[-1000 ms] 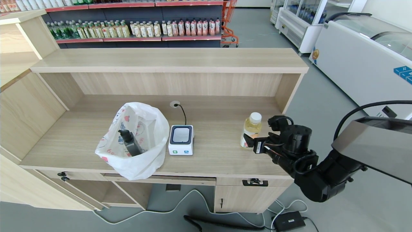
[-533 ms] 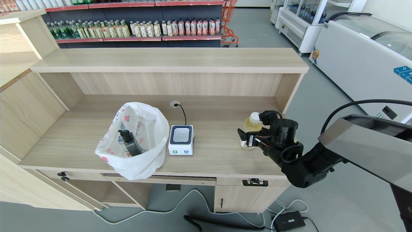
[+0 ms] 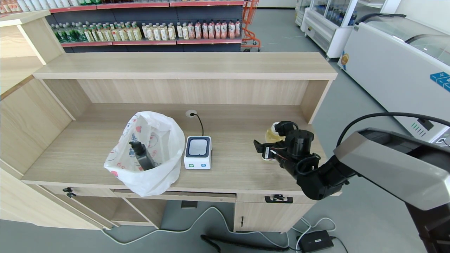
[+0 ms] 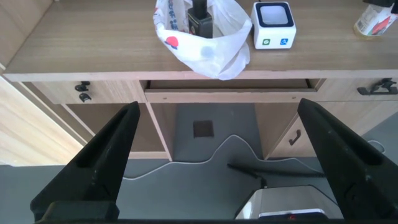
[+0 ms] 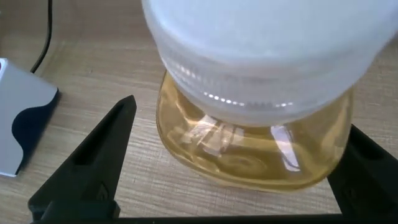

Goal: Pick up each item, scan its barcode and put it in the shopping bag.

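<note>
Plainly, the risk here is a knock rather than a clean grip. The bottle (image 3: pixel 270 135) stands upright right of centre in the head view, full of yellow liquid, with a smooth rounded shoulder under its white cap. The right arm's jaws stand wide on either side of it and touch nothing. If one finger meets the bottle (image 5: pixel 249 137) first, I judge it could tip or skid along the worktop (image 3: pixel 239 172). A hold on that slick curve might also slip on the lift, and a label turned away would not read over the scanner (image 3: pixel 198 152) at the centre. The right arm (image 3: pixel 313 175) comes in from the lower right of the frame, low over the worktop, its wrist pointed at the bottle. The left arm's jaws, also wide and empty, hang higher than the worktop's front edge. The shopping bag (image 3: pixel 167 140) sits left of centre with a dark pump bottle (image 3: pixel 143 157) already inside.
</note>
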`<state>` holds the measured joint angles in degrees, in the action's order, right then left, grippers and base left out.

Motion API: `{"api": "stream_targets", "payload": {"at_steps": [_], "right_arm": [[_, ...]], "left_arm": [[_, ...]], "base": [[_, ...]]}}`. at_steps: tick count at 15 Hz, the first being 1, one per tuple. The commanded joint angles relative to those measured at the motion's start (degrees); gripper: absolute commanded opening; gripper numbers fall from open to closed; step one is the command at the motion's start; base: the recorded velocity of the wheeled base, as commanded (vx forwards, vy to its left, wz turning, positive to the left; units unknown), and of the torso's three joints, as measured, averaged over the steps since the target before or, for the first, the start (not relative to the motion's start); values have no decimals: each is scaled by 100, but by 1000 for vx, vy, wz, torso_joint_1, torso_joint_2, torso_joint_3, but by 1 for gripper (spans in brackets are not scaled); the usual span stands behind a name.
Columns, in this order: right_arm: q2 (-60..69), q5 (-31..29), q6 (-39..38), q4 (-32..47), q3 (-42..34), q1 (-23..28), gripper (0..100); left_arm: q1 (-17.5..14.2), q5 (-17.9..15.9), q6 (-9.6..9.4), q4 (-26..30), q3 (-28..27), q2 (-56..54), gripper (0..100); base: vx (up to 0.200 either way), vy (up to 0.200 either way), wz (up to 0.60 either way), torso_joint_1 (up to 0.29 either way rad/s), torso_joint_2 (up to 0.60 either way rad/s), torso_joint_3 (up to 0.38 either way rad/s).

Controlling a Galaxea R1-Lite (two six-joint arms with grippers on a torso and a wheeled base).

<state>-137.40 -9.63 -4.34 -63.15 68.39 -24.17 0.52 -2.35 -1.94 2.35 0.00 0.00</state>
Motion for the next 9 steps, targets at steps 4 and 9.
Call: {"api": "stream_targets", "payload": {"at_steps": [4,9], "right_arm": [[-279,31,179,57,342,-26,100],[-322,225,197,-66,465,-8,0]], "left_arm": [[0,-2,0,2,0,0,100],[0,-2,0,2,0,0,100]], "base": [[0,0,0,0,0,0],[0,0,0,0,0,0]]}}
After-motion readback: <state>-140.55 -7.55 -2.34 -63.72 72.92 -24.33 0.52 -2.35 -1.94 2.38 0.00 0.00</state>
